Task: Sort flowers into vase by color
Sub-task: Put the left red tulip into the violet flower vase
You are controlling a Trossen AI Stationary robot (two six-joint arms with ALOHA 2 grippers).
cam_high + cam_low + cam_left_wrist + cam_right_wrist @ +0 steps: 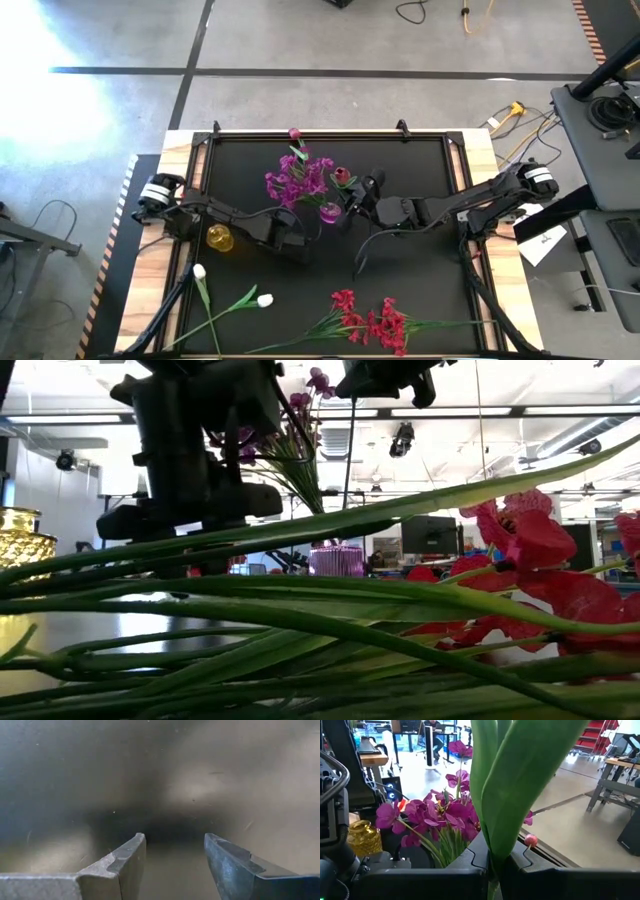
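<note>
One pink tulip stem [507, 790] is clamped between the right gripper [492, 865] jaws, just beside the purple vase [330, 212] at table centre. The left gripper [174, 865] is held with jaws apart over bare mat. The stem is judged light and flexible; the stalk should be gripped, never the bud.

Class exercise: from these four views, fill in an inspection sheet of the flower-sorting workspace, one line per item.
Surface: black mat on a wooden table.
Job's things: purple flowers in a purple vase; yellow vase without flowers; white tulips and red flowers lying near the front edge.
Clutter: nothing seen.
Grippers: left gripper open over bare mat; right gripper shut on a green stem beside the purple vase.
Cables: yellow-plugged leads off the table.
Surroundings: grey floor, workshop benches.
</note>
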